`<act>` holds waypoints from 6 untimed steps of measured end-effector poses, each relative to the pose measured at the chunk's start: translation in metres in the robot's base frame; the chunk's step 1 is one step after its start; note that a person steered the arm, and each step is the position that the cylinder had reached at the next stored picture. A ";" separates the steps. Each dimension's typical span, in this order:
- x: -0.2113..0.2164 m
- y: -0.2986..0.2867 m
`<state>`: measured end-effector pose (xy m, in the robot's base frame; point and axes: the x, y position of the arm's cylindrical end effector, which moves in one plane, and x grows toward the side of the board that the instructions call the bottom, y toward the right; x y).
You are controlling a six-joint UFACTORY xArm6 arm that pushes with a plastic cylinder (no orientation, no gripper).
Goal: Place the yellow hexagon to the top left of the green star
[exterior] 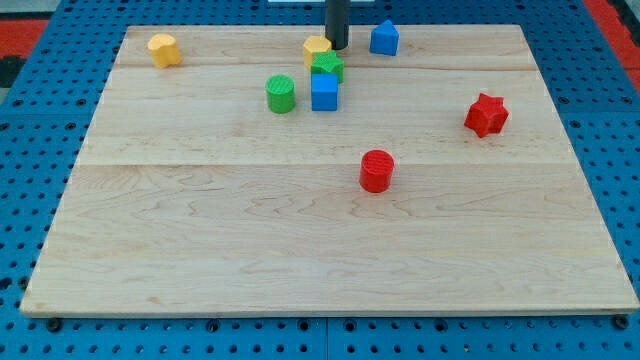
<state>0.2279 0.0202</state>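
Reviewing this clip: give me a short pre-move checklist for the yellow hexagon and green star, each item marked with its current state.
1. My tip in view: ok, at the hexagon's right edge.
2. Yellow hexagon block up-left of green star block: ok, though only slightly left.
3. Hexagon and star apart: cannot tell; they look touching.
4. Blue cube clear of star: not ok, right against it.
5. Green cylinder clear of the tip: ok.
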 end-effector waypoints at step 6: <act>0.015 -0.116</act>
